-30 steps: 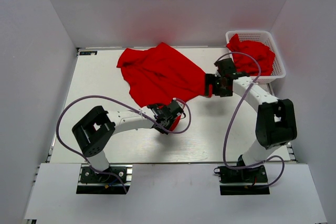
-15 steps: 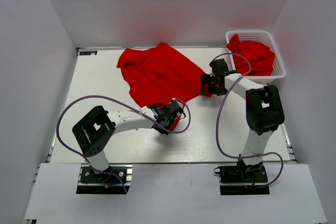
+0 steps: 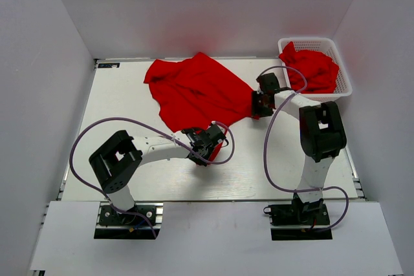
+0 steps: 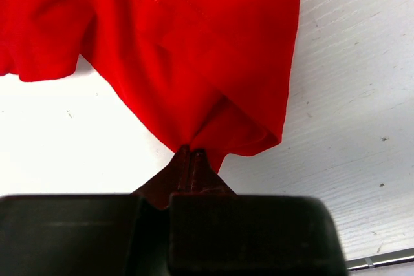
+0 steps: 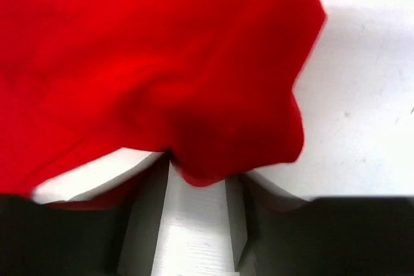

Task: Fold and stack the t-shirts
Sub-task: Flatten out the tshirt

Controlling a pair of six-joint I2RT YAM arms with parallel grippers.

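Observation:
A bright red t-shirt (image 3: 194, 92) lies crumpled and half spread on the white table. My left gripper (image 3: 215, 131) is shut on its near hem; in the left wrist view the cloth (image 4: 194, 50) fans out from the pinched tips of the gripper (image 4: 192, 153). My right gripper (image 3: 255, 104) sits at the shirt's right corner. In the right wrist view a bunched fold of the t-shirt (image 5: 162, 63) fills the narrow gap between the tips of the gripper (image 5: 202, 163), which are closed in on it. More red t-shirts (image 3: 315, 69) are heaped in the basket.
A white lattice basket (image 3: 310, 41) stands at the table's back right corner, just behind my right arm. White walls close in the table on three sides. Purple cables loop from both arms over the near half of the table (image 3: 129, 95).
My right arm has swung left and reached into the shirt's right corner, and its jaws have closed from wide open onto the cloth. The left arm and its grip have not moved.

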